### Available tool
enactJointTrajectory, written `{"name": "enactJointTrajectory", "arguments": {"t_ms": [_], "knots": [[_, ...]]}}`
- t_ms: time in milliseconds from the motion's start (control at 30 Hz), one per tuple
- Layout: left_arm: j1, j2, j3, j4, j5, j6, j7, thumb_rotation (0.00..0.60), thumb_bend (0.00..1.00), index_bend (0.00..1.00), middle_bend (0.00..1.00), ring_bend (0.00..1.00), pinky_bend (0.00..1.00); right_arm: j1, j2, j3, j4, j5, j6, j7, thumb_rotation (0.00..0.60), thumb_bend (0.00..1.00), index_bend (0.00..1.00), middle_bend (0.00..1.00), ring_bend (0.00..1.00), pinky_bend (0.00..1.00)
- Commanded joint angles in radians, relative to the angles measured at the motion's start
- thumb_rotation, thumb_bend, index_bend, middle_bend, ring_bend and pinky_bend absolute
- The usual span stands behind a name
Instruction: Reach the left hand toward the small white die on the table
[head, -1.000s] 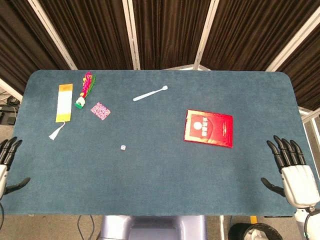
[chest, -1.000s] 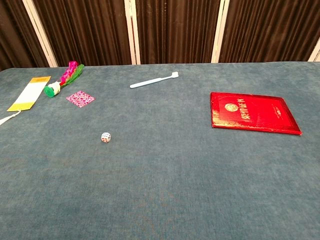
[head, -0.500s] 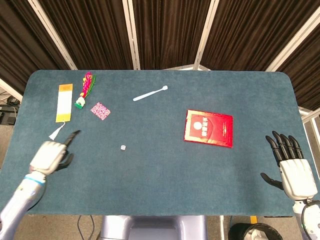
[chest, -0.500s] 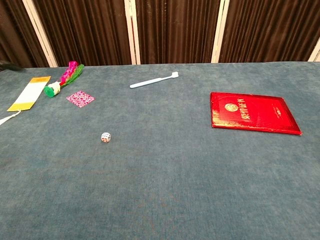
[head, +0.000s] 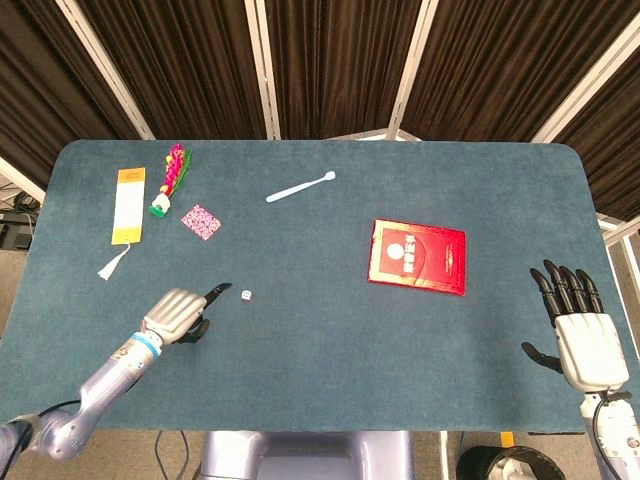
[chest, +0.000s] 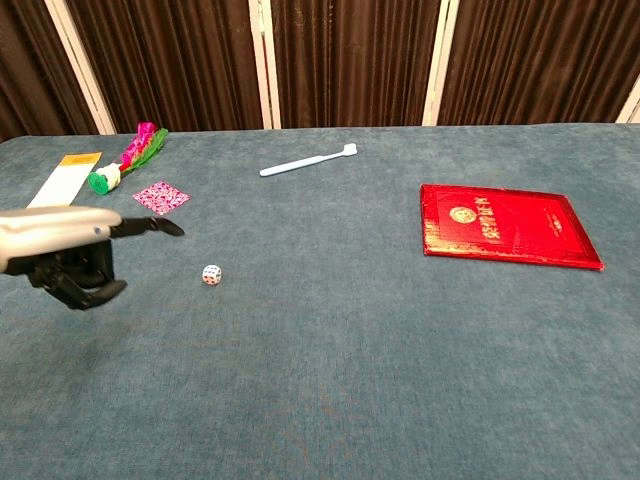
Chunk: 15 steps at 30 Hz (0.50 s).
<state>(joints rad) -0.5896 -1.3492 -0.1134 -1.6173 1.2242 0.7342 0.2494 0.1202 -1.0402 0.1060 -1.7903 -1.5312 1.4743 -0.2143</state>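
On the blue-green felt surface (head: 320, 380) lie 6 loose things. 1 small white die with coloured pips (head: 246, 295) sits left of centre, alone on bare felt. Just beside it, on its left, is the left hand (head: 180, 312): most fingers are curled under the pale palm, clenched on nothing, while 1 dark finger (chest: 150, 226) sticks out straight toward the die, its tip near the die but apart from it. From the chest view the same hand (chest: 70, 250) hangs above the felt, to the left of the die (chest: 211, 274).

Far over at the right edge, the right hand (head: 580, 335) is released, its dark fingers spread and pointing away from the robot, holding nothing.

Near the far left corner are 1 yellow-and-white bookmark with a white tassel (head: 126, 208), 1 pink-and-green feathered shuttlecock (head: 168, 180) and 1 small pink patterned square (head: 201, 221), close together. 1 white toothbrush (head: 300, 187) lies at a slant near the far middle. 1 red booklet with a gold emblem (head: 417, 256) lies flat right of centre.
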Motion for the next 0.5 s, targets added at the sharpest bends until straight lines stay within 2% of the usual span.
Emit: {"name": "enactJointTrajectory", "arguments": {"t_ms": [33,500], "knots": [[-0.024,-0.027,0.001,0.02,-0.034,-0.026,0.005,0.6,0.64,0.0,0.97,0.95,1.0,0.001,0.001,0.001,0.002,0.008,-0.005,0.002,0.6,0.0,0.0,0.0,0.0,0.0],[-0.072,-0.102,0.023,0.073,-0.111,-0.043,0.022,0.6,0.63,0.0,0.97,0.95,1.0,0.002,0.012,0.005,0.009,0.025,-0.004,0.031,0.6,0.0,0.0,0.0,0.0,0.0]]}}
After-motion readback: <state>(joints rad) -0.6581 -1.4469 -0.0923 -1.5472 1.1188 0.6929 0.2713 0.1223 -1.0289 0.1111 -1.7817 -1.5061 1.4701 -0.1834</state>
